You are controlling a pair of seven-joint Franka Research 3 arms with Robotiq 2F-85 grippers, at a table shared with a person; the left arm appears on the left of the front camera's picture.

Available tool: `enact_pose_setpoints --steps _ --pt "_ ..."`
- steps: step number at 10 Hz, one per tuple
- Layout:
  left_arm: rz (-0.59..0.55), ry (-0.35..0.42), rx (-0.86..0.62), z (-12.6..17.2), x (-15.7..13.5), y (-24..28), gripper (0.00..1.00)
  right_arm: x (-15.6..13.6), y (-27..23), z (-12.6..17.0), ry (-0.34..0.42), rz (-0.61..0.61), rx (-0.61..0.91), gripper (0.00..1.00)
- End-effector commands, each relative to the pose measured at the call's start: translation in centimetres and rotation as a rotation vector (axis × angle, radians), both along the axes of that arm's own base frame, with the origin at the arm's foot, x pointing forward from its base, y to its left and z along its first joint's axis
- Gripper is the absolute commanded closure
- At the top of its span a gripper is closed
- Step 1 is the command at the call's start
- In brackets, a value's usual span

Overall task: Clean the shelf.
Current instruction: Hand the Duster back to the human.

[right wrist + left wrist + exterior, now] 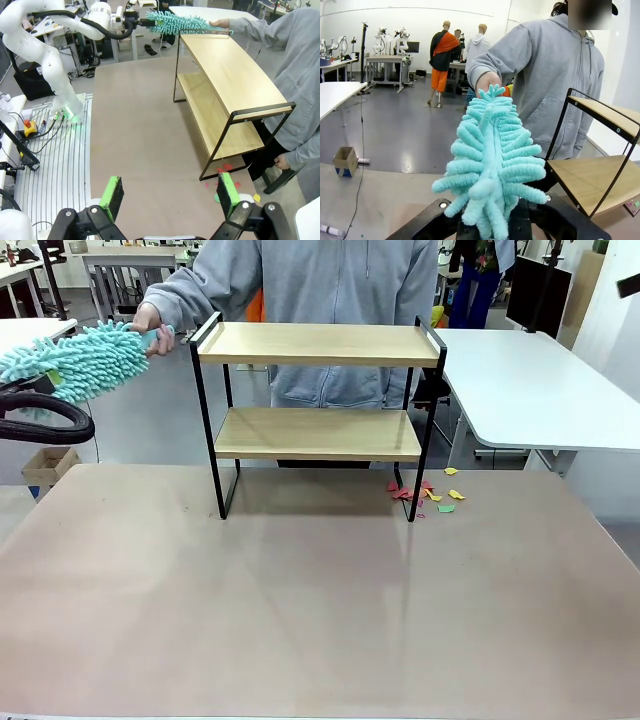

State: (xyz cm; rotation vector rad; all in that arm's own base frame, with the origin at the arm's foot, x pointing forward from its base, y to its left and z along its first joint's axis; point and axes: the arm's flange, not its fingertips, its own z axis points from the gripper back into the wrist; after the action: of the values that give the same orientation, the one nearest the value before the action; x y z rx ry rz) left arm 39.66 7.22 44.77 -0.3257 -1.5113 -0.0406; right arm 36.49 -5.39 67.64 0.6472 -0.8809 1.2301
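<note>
The shelf [320, 343] stands on the brown table, two light wooden boards in a thin black frame, both boards bare; it also appears in the wrist views [585, 182] [230, 70]. A fluffy teal duster [75, 360] hangs in the air left of the top board. My left gripper [492, 220] is shut on its near end, as the right wrist view confirms [134, 20]. A person's hand [150, 325] grips the duster's other end by the shelf's top left corner. My right gripper [170, 195] hovers open over the table, with nothing between its green pads.
Small coloured paper scraps [430, 495] lie on the table by the shelf's right foot. The person in a grey hoodie [320, 300] stands behind the shelf. A white table [540, 390] sits at the back right, and a cardboard box [48, 468] is on the floor at left.
</note>
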Motion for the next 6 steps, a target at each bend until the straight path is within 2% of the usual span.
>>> enact_pose_setpoints --steps 1,2,3,4,5,6 --pt "0.0 -0.008 0.01 0.1 0.0 0.0 0.83 0.0 0.1 0.3 0.0 0.001 0.006 0.0" --pt "0.0 0.0 0.0 0.0 0.0 0.0 0.75 0.0 0.1 0.3 0.0 0.001 0.006 0.0" --pt "-0.013 -0.008 0.028 0.8 -0.5 0.3 0.25 0.0 0.1 0.3 0.0 0.001 0.006 0.0" --pt "-0.009 0.019 0.025 1.7 -0.8 0.4 0.17 0.0 0.1 0.3 0.0 0.001 0.006 0.0" --pt "-0.006 0.043 0.021 2.5 -1.1 0.6 0.0 0.0 0.1 0.3 0.0 0.001 0.006 0.0" --pt "-0.015 0.072 0.009 3.6 -1.6 0.8 0.0 0.0 0.1 0.3 0.0 0.001 0.006 0.0"
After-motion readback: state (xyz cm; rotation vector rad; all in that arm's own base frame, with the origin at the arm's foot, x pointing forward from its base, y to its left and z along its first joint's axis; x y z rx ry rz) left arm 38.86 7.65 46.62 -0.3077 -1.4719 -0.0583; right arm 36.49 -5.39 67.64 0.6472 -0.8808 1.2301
